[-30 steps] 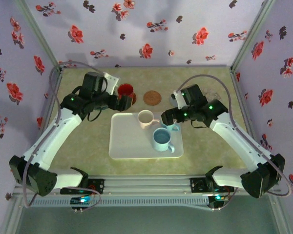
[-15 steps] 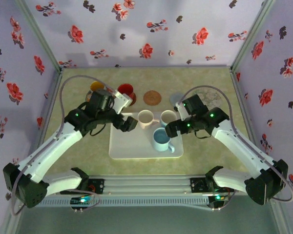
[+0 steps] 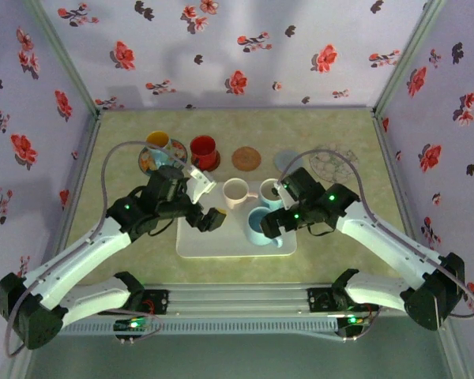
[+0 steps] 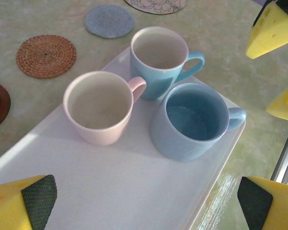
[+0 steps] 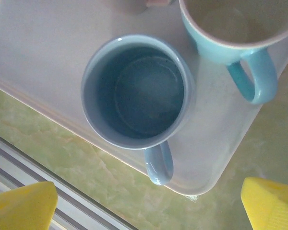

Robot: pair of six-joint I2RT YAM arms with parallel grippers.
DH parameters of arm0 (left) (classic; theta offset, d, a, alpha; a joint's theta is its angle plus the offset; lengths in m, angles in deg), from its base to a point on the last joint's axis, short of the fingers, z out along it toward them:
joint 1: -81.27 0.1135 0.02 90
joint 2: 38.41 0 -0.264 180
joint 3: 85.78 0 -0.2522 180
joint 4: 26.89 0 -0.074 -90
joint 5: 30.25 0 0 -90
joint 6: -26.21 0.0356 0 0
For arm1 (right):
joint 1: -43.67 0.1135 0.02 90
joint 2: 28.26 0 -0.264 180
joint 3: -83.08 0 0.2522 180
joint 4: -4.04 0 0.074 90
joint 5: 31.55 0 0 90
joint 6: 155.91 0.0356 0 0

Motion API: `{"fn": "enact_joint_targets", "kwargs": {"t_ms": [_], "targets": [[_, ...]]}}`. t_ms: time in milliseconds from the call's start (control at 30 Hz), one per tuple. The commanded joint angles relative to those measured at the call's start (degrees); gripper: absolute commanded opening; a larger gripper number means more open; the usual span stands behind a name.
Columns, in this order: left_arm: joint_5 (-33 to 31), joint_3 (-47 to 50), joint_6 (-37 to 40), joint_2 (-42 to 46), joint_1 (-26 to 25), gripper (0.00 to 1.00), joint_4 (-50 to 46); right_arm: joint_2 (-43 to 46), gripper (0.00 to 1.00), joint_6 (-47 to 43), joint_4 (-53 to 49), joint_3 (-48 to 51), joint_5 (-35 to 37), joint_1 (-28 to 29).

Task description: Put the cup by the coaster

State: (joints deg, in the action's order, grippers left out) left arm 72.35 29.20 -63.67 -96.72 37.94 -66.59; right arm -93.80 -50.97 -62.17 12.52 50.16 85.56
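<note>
Three cups stand on the white tray (image 3: 209, 243): a pale pink cup (image 3: 235, 192), a teal cup (image 3: 270, 191) and a blue cup (image 3: 260, 226). In the left wrist view they are the pink cup (image 4: 98, 106), teal cup (image 4: 159, 55) and blue cup (image 4: 194, 120). A brown woven coaster (image 3: 246, 159) lies bare behind the tray, with a grey-blue coaster (image 3: 285, 162) beside it. My left gripper (image 3: 209, 219) hovers open over the tray's left half, holding nothing. My right gripper (image 3: 270, 227) hangs open above the blue cup (image 5: 137, 91), its handle pointing at the tray's near edge.
A red cup (image 3: 203, 150) sits on a dark coaster and a yellow cup (image 3: 157, 142) on a patterned coaster (image 3: 148, 160) at the back left. A pale patterned coaster (image 3: 329, 164) lies at the back right. Flowered walls enclose the table. The metal rail (image 5: 19, 163) runs near the tray.
Both arms drew back toward the near side. The left gripper left the red cup area and came over the tray; the right gripper shifted from the teal cup to above the blue cup.
</note>
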Motion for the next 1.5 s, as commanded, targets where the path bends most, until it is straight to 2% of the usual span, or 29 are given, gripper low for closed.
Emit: {"fn": "enact_joint_targets", "kwargs": {"t_ms": [0, 633, 867, 1233, 1467], "targets": [[-1.87, 1.83, -0.82, 2.65, -0.70, 1.00, 2.81, 0.15, 0.98, 3.25, 1.08, 1.71, 1.87, 0.82], [-3.94, 9.57, -3.99, 10.22, -1.19, 1.00, 3.70, -3.28, 0.84, 8.65, 7.43, 9.45, -0.30, 2.29], [-2.15, 11.10, -3.90, 10.24, -1.41, 1.00, 3.66, -6.32, 0.79, 7.57, 9.16, 9.47, -0.84, 2.97], [-1.71, 12.77, -4.34, 10.18, -1.75, 1.00, 5.30, -13.98, 0.65, 5.20, 9.42, 7.00, 0.66, 4.61], [-1.88, 12.76, -3.90, 9.73, -1.77, 1.00, 6.16, -15.50, 0.58, 4.68, 10.55, 6.21, 0.91, 6.37]]}}
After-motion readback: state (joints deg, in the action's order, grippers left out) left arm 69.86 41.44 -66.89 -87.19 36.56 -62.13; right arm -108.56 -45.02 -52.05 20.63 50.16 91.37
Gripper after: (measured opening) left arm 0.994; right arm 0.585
